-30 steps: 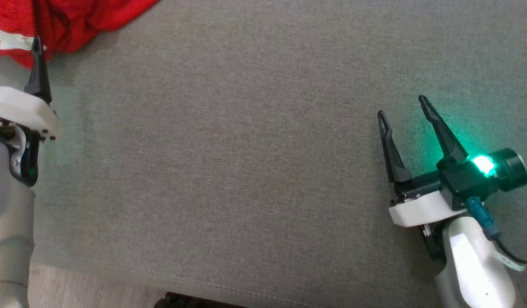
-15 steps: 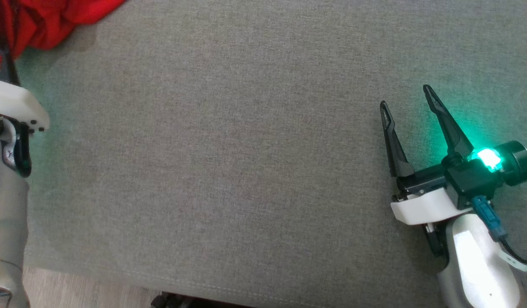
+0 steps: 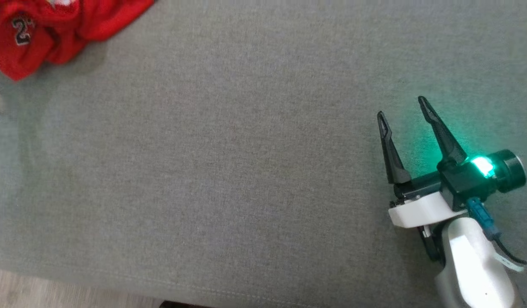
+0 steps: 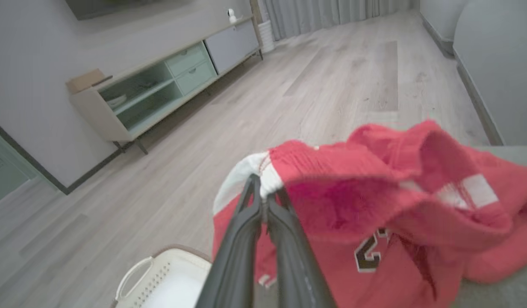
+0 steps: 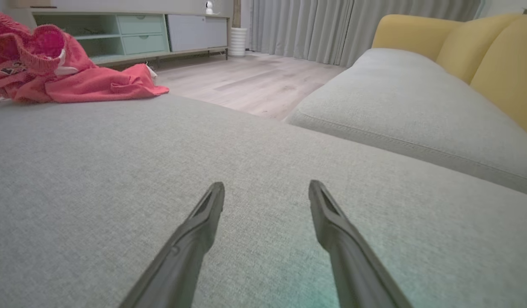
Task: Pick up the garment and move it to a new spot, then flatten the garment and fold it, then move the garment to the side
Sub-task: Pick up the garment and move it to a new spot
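Note:
The garment (image 3: 54,30) is a crumpled red jersey with white trim and a dark number, lying at the far left corner of the grey cushion (image 3: 246,162). In the left wrist view my left gripper (image 4: 264,192) is shut on the white-edged hem of the garment (image 4: 374,205), lifting that edge above the cushion. The right wrist view shows the garment (image 5: 54,72) far off to the left. My right gripper (image 3: 401,107) rests low over the cushion at the right, open and empty, its fingers (image 5: 207,209) spread above bare fabric.
A white laundry basket (image 4: 160,278) stands on the wooden floor below the garment's held edge. A second grey cushion (image 5: 395,111) and yellow backrests (image 5: 481,51) lie to the right. A low media cabinet (image 4: 160,85) stands across the room. The cushion's front edge (image 3: 203,291) runs along the bottom.
My left gripper has shut on the garment's white-trimmed edge and left the head view. The head camera has shifted a little. The right gripper stays put, open.

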